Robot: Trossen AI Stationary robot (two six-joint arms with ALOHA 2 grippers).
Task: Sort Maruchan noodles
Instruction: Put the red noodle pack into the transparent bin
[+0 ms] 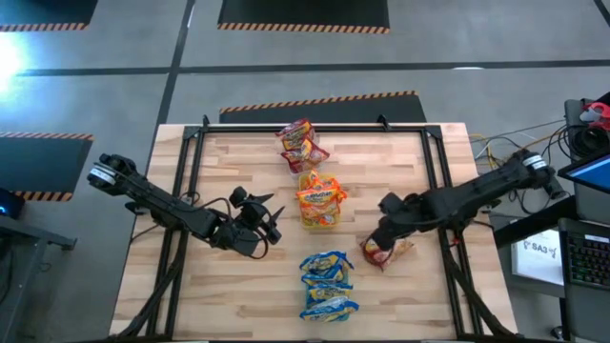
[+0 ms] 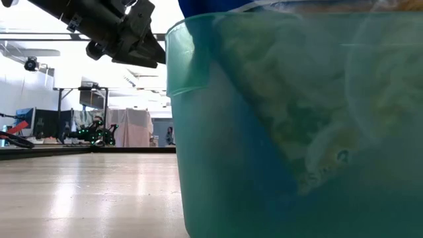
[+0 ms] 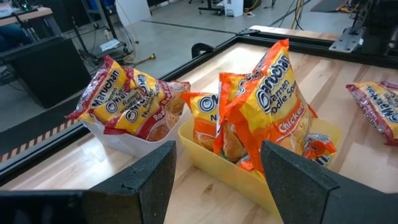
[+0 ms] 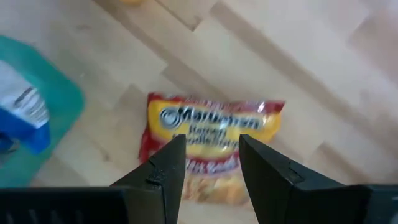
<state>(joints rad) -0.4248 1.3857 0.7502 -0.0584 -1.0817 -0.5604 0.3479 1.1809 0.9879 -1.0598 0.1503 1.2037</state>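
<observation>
Sorting looks nearly finished. Left of the yellow plastic tray [image 1: 321,208], the left hand [image 1: 272,226] hovers over the wooden desk [image 1: 238,295] with fingers wide and holding nothing. That tray holds the orange crinkly Maruchan packets [image 3: 264,109]; beyond it, red packets [image 3: 134,102] fill a clear tray [image 3: 127,142], and nearer than it, blue packets [image 1: 327,284] sit in a green tray [image 2: 264,165]. Right of the yellow tray, one red packet [image 4: 211,146] lies loose on the desk, the right hand [image 4: 210,163] poised above it, fingers parted. By my judgement, only this packet remains.

Overhead view straight down, low view blocked by green tray [image 2: 291,132]
</observation>
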